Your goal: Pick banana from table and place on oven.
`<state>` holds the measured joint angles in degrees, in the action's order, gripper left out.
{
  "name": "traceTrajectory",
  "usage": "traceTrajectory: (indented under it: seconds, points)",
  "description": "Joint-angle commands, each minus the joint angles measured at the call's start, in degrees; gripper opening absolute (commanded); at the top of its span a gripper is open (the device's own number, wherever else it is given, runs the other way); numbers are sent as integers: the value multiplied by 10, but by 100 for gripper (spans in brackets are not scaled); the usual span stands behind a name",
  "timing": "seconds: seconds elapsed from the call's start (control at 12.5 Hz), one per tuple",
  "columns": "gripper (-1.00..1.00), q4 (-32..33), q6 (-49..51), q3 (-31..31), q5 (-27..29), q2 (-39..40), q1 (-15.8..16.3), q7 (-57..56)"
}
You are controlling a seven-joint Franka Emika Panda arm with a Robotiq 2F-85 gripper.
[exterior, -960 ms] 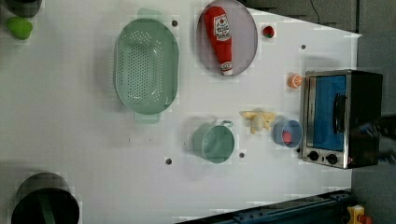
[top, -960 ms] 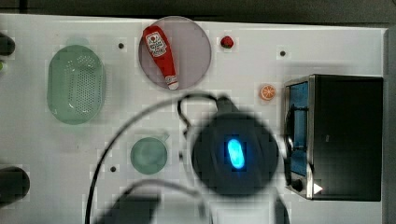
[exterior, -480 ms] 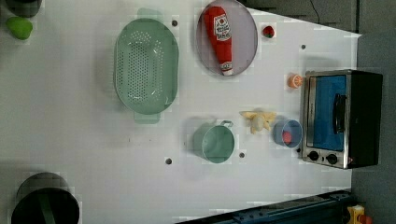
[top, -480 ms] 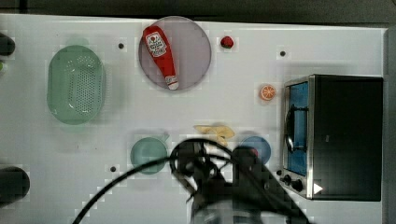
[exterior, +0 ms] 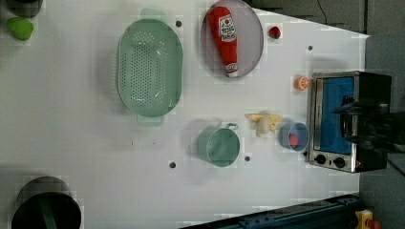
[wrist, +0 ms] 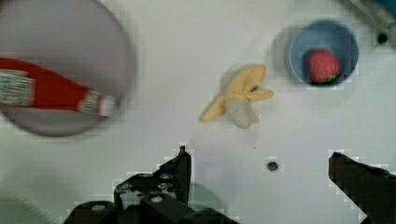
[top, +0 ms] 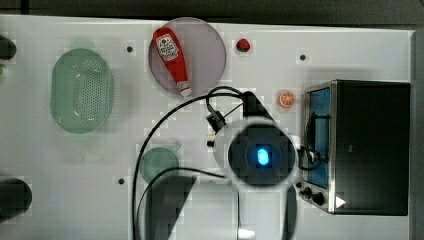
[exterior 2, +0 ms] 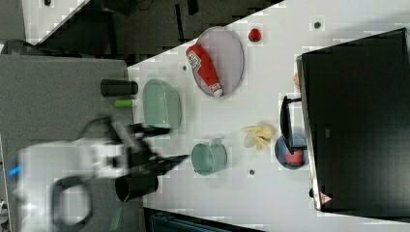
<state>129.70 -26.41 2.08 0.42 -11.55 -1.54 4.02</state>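
Banana [wrist: 239, 99] lies peeled on the white surface [exterior: 71, 143], between green cup [exterior: 219, 146] and blue bowl [exterior: 293, 136], near the oven [exterior: 348, 119]. Gripper [wrist: 259, 186] hovers above, fingers [wrist: 180, 168] wide apart; the grasp likely goes best centred over the plump middle, clear of the bowl.

No legible text on any item. The ketchup bottle [exterior: 225, 39] carries a white label with unreadable print. A triangular warning sign [top: 340, 202], its symbol indistinct, stands at the oven [top: 372, 145] front corner.
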Motion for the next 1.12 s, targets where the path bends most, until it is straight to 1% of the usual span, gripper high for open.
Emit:
traceTrajectory:
  seconds: [0.08, 0.4, 0.56, 0.88, 1.12]
  points:
    - [100, 41, -84, 8, -10, 37, 1, 8]
    - [100, 64, -210, 26, -10, 142, 0, 8]
    - [100, 71, -248, 31, -10, 184, 0, 7]
    - [100, 104, -331, 31, -10, 241, 0, 7]
    - [100, 116, -384, 31, -10, 279, 0, 7]
